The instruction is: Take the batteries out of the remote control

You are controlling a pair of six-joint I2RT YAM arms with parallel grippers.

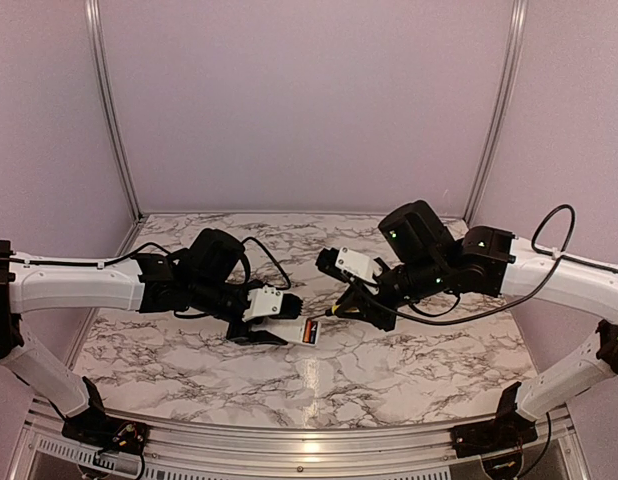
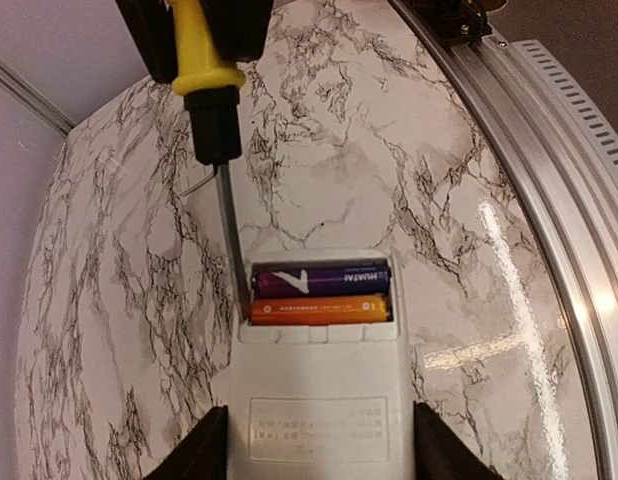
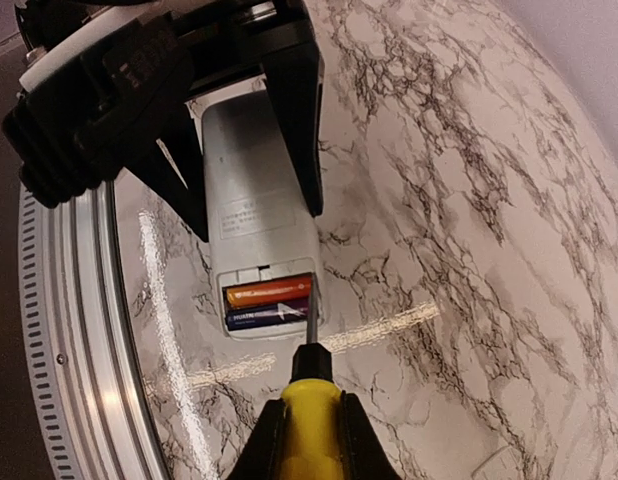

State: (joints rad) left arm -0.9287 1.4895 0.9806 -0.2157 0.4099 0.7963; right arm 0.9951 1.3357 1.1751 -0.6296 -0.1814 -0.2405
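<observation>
My left jaws clamp the remote control (image 2: 319, 400), right jaws the screwdriver (image 3: 310, 400); its tip seemingly wedges beside 2 batteries (image 2: 319, 310), so I risk it slipping.

My top camera looks down on the remote control (image 1: 309, 331) from afar; both wrist cameras face it closely from seemingly opposite ends, sharing its battery bay (image 2: 319, 296).

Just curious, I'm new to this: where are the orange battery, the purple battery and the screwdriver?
orange battery (image 2: 319, 311): left wrist view, middle of body.
purple battery (image 2: 319, 280): left wrist view, middle of body.
screwdriver (image 3: 311, 415): right wrist view, yellow handle.
</observation>
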